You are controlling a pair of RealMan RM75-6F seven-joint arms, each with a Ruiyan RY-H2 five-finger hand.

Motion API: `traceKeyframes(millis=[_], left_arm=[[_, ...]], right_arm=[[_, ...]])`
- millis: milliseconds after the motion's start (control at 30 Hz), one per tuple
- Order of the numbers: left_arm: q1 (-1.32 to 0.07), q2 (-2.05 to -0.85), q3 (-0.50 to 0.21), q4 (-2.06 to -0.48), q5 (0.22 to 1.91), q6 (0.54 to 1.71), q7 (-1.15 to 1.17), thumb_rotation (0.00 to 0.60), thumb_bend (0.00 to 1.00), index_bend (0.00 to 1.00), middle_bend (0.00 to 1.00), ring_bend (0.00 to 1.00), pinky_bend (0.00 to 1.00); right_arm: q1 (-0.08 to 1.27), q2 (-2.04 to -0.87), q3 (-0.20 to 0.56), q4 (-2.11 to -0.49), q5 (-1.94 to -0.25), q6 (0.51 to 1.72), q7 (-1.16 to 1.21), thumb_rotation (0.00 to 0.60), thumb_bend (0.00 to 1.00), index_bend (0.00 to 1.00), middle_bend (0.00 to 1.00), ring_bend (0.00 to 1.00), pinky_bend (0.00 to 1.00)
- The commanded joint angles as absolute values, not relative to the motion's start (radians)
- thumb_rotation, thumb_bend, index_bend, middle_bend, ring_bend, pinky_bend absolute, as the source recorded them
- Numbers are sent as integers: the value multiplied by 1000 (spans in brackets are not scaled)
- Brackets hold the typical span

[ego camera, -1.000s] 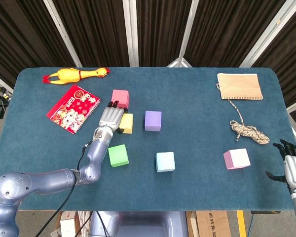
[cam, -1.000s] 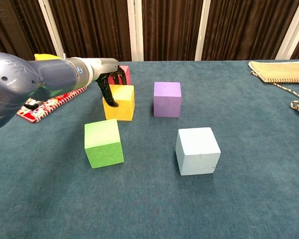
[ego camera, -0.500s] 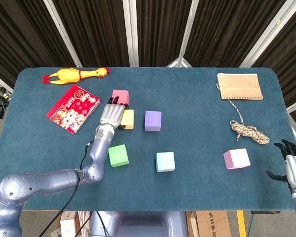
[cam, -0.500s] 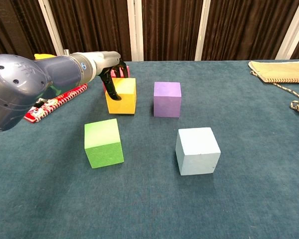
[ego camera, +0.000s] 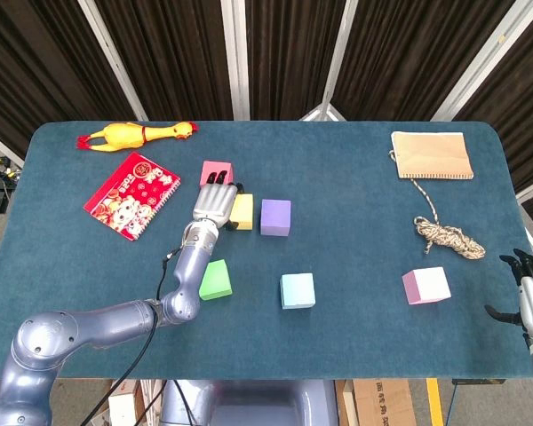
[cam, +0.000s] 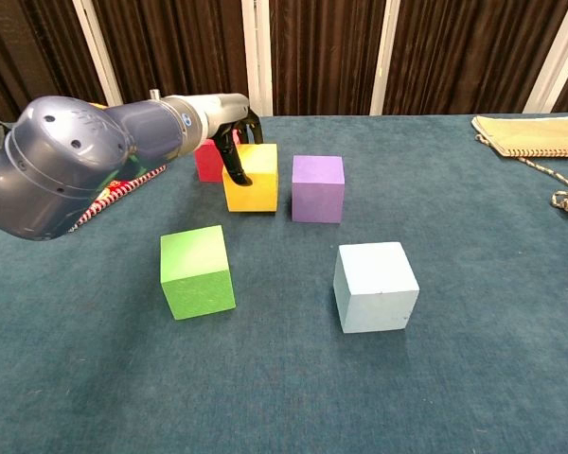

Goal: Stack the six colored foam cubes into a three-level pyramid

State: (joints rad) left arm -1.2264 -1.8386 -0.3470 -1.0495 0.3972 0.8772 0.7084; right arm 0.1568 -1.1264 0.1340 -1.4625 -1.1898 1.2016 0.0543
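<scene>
While the left hand [ego camera: 216, 202] grips the yellow cube [cam: 250, 177] from the side, most of the cube stays visible in the head view. The cube sits just beside the purple cube [cam: 318, 187], with the red cube [cam: 208, 161] partly hidden behind the arm. The right hand [ego camera: 532, 297], cut off at the frame edge, holds nothing, fingers apart.

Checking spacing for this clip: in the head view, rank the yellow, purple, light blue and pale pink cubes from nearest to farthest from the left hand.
1. Yellow cube: held in the left hand.
2. Purple cube: just right of the yellow one.
3. Light blue cube: nearer the front edge, right of the hand.
4. Pale pink cube: far right.
</scene>
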Motion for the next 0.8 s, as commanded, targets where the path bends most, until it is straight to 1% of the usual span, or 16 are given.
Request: traceKeyframes(millis=[33, 367, 600, 800], left_arm=[[-1231, -1849, -352, -1040, 396, 872, 710, 600, 360, 327, 358, 47, 17], [-1234, -1876, -364, -1008, 396, 869, 709, 600, 360, 327, 358, 47, 17], [-1235, -1878, -386, -1018, 406, 869, 693, 600, 359, 327, 358, 47, 17], [-1237, -1878, -392, -1033, 387, 869, 709, 600, 359, 328, 356, 47, 17]], right_arm=[[158, -1128, 135, -1458, -1189, 1198, 57, 600, 181, 182, 99, 75, 40], [155, -1126, 138, -1452, -1189, 1201, 69, 600, 180, 182, 99, 76, 39], [155, -1127, 138, -1456, -1194, 1201, 69, 600, 180, 182, 99, 76, 39], [153, -1126, 139, -1456, -1194, 1202, 72, 600, 180, 182, 99, 76, 39]])
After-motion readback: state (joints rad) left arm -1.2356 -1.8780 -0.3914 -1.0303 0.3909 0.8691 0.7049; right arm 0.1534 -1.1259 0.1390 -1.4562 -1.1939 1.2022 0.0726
